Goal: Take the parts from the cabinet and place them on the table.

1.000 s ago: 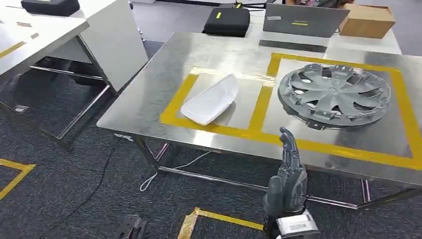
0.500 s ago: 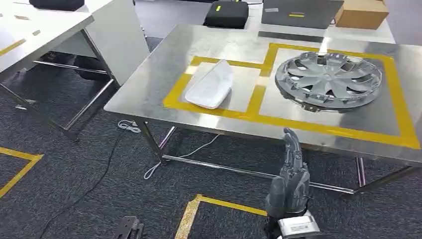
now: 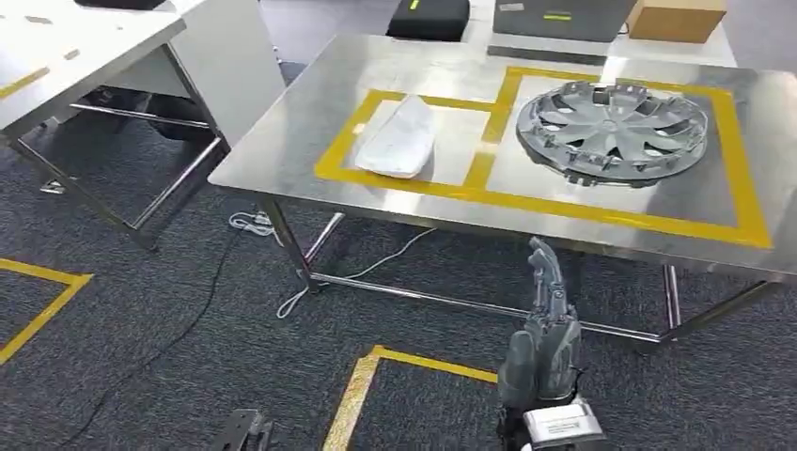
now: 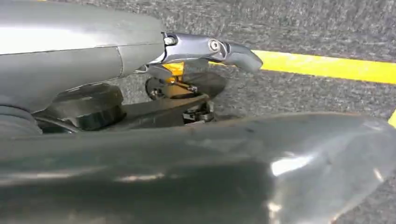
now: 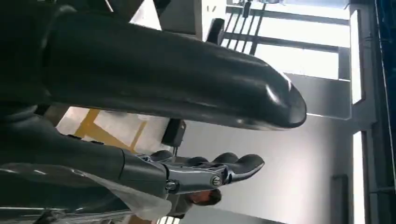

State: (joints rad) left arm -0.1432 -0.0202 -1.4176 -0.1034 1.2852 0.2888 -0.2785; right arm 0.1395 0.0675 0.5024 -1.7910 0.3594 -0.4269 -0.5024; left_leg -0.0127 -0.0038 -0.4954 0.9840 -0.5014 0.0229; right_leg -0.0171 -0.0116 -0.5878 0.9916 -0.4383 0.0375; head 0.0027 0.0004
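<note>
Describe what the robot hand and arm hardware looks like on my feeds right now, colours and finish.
In the head view the right robot hand is dark grey with slim, segmented fingers, above a pale silver-white wrist block bearing a small label. The right wrist view shows a glossy dark thumb over darker fingers with a polished metal link and a round screw. The left robot hand shows the same polished metal link beside a smooth grey cover.

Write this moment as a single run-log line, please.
table: wheel cover in right yellow square, white part in left | right hand: raised below table edge, holding nothing | left hand: near floor
</note>
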